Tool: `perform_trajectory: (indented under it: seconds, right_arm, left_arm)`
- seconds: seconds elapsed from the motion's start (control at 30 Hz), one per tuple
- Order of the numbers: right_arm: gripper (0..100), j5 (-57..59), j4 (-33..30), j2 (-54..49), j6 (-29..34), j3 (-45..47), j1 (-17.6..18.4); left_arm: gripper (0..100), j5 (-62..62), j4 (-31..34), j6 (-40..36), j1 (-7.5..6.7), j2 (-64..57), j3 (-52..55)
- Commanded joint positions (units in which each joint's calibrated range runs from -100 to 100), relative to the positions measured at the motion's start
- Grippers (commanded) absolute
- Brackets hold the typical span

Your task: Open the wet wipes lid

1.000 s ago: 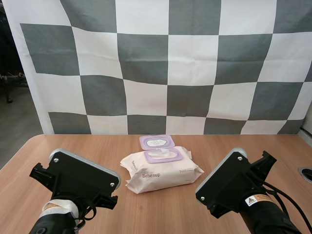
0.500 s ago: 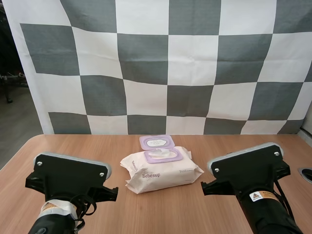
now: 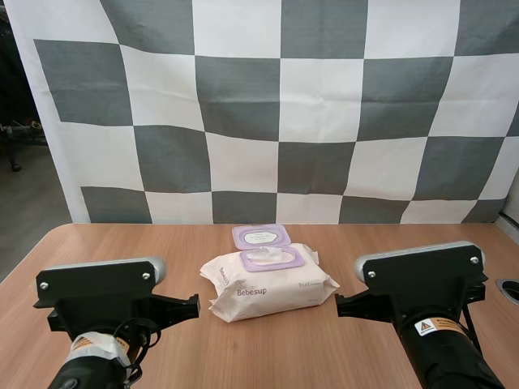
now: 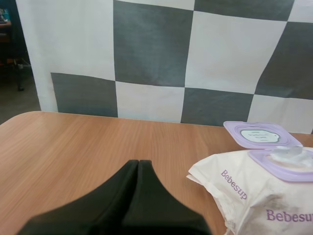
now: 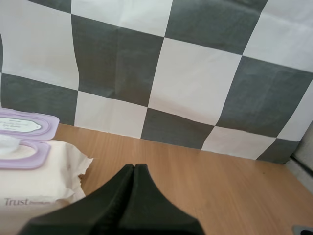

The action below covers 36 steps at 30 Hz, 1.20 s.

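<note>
A cream pack of wet wipes lies mid-table, its purple lid flipped back behind the opening, where a white wipe shows. In the left wrist view the pack and its raised lid lie beyond my left gripper, whose fingers lie together as one dark wedge, off the pack. My right gripper is likewise shut on nothing, with the pack and lid off to its side. Both arms sit low at the near edge, either side of the pack.
The wooden table has open room on both sides of the pack. A dark round fitting sits at the table's right edge.
Both arms' wrists have rotated level over the last second. The pack and its open lid have not moved.
</note>
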Motion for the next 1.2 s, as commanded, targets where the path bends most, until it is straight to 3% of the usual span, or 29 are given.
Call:
perform_trajectory:
  seconds: [0.0,0.07,0.17,0.53,0.9,1.17]
  right_arm:
    - [0,-5.8,-11.0,0.0,19.1,0.0,0.0]
    - [0,-7.9,-16.3,0.0,25.0,0.0,0.0]
    - [0,-8.1,-19.9,0.0,26.8,0.0,0.0]
    - [0,1.1,-21.5,0.0,26.9,0.0,0.0]
    - [0,4.3,-24.1,0.0,34.3,0.0,0.0]
    - [0,6.2,-27.0,0.0,32.9,0.0,0.0]
  left_arm:
    - [0,0.1,0.0,0.0,-0.04,0.0,0.0]
    - [0,0.3,0.0,0.0,-0.04,0.0,0.0]
    - [0,0.3,0.0,-0.2,-0.04,0.0,0.0]
    - [0,-0.1,0.0,-0.2,-0.04,0.0,0.0]
    - [0,-0.1,0.0,-0.2,-0.04,0.0,0.0]
    - [0,-0.1,0.0,-0.2,-0.04,0.0,0.0]
